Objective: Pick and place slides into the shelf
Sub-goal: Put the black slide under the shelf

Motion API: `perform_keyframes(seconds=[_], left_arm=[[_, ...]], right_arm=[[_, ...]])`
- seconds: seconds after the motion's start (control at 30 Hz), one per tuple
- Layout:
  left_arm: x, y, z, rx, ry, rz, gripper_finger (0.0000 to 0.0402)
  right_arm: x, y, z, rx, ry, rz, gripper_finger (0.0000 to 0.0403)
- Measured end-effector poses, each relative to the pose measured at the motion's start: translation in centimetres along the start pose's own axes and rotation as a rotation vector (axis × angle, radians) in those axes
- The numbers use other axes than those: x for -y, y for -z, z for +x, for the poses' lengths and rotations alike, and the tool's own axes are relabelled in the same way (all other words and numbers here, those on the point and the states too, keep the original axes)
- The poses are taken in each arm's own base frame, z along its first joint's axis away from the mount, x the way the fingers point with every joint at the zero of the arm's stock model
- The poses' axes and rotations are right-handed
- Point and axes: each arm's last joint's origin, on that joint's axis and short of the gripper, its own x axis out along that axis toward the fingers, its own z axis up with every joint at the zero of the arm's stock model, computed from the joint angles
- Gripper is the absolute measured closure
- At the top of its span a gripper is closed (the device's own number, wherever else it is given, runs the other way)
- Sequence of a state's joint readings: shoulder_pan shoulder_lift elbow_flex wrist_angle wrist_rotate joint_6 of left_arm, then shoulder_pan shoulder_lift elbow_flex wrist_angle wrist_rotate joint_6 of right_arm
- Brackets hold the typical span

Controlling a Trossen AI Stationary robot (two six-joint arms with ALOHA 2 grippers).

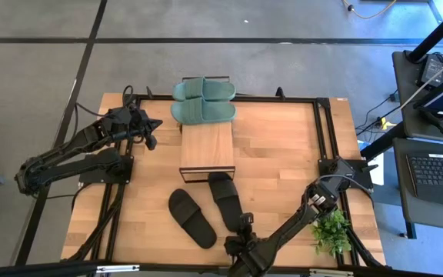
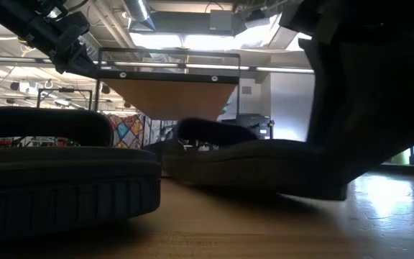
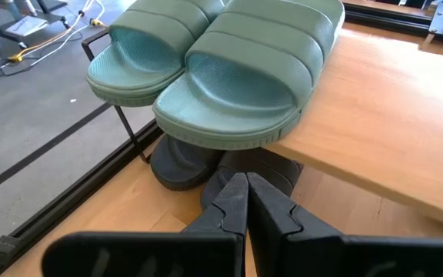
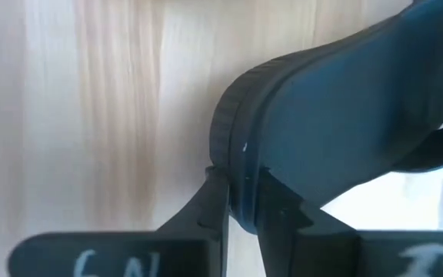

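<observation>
The right gripper [image 4: 241, 201] is sitting at the bottom centre of the high view, its fingers nearly closed and pinching the rim of a black slide [image 4: 337, 115]. In the high view this gripper [image 1: 244, 240] is gripping the near end of that slide [image 1: 225, 200], which is lying on the worktop [image 1: 283, 146] just below the shelf [image 1: 207, 145]. A second black slide [image 1: 191, 218] is lying just beside it to the left, angled toward the lower right.

The left gripper [image 3: 244, 201] is hovering with its fingers pressed together and gripping nothing. In the high view it [image 1: 152, 127] is sitting at upper left, near the left edge of the shelf. Two green slides [image 1: 203, 101] are resting side by side on the far end of the shelf top, overhanging it. In the left wrist view, two dark slides [image 3: 206, 163] are showing underneath the shelf top. A small green plant [image 1: 331, 231] is standing at the lower right of the worktop.
</observation>
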State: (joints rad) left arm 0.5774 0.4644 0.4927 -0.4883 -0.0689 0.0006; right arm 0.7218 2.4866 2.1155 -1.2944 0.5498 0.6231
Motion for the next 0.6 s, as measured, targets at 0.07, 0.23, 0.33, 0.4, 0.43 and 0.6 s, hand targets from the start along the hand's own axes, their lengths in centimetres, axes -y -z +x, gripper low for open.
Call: perform_keyframes(seconds=[0.07,0.23,0.33,0.4,0.43,0.6], left_arm=[[0.0,0.0,0.0,0.000,0.000,0.000,0.0401],[0.0,0.0,0.0,0.000,0.000,0.000,0.0401],[0.0,0.0,0.0,0.000,0.000,0.000,0.0401],[0.0,0.0,0.0,-0.001,0.001,-0.001,0.0401],[0.0,0.0,0.0,-0.001,0.001,-0.001,0.0401],[0.0,0.0,0.0,-0.001,0.000,-0.001,0.0401]], right_arm=[[0.0,0.2,-0.4,-0.025,-0.003,-0.061,0.0360],[0.5,1.0,-2.1,-0.120,-0.006,-0.168,0.0360],[1.0,1.1,-3.4,-0.153,-0.011,-0.139,0.0360],[0.9,1.0,-4.2,-0.133,-0.028,-0.110,0.0360],[0.8,0.9,-4.7,-0.123,-0.036,-0.107,0.0360],[0.4,0.7,-6.9,-0.057,-0.086,-0.051,0.0360]])
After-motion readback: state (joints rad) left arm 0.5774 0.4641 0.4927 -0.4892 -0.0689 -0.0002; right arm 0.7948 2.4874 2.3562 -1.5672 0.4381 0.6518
